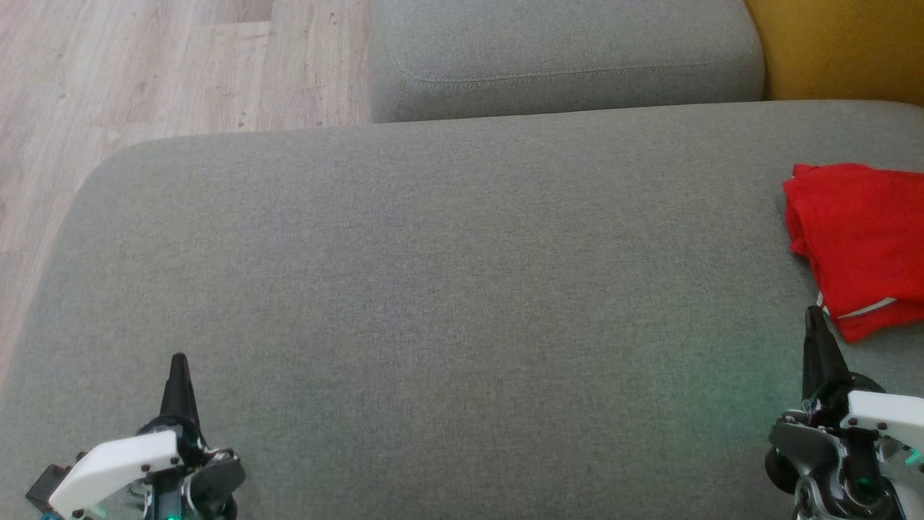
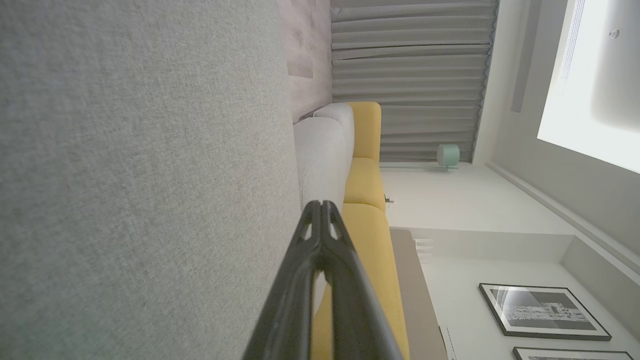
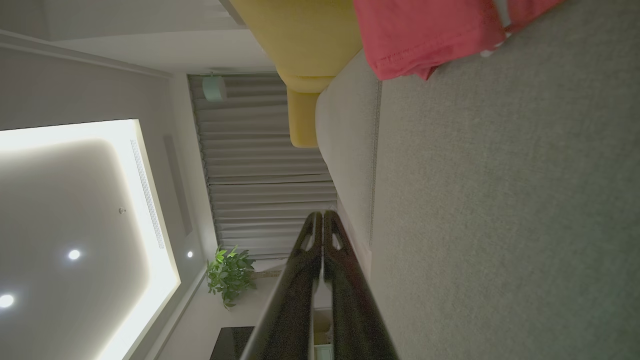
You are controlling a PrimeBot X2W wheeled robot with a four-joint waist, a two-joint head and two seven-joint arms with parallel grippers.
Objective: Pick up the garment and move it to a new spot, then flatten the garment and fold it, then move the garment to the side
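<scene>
Head view: the red garment (image 1: pixel 859 238) lies at the grey cushion's (image 1: pixel 433 289) right edge, just ahead of the right gripper (image 1: pixel 814 312), which is closed and empty. Left wrist view: the left gripper (image 2: pixel 320 204), also closed on nothing, faces bare cushion. Right wrist view: the garment is ahead, nearer this arm.

a wide grey sofa seat (image 1: pixel 462 274) spreads across the middle. a folded red garment (image 1: pixel 859 238) lies flat at its right edge. the left gripper (image 1: pixel 178 359) sits at the lower left, fingers pressed together and empty. the right gripper (image 1: pixel 814 312), likewise closed, points up just beside the garment's near corner. a grey cushion (image 1: pixel 563 58), wooden floor (image 1: pixel 144 72) and yellow upholstery (image 1: pixel 837 43) lie beyond.
</scene>
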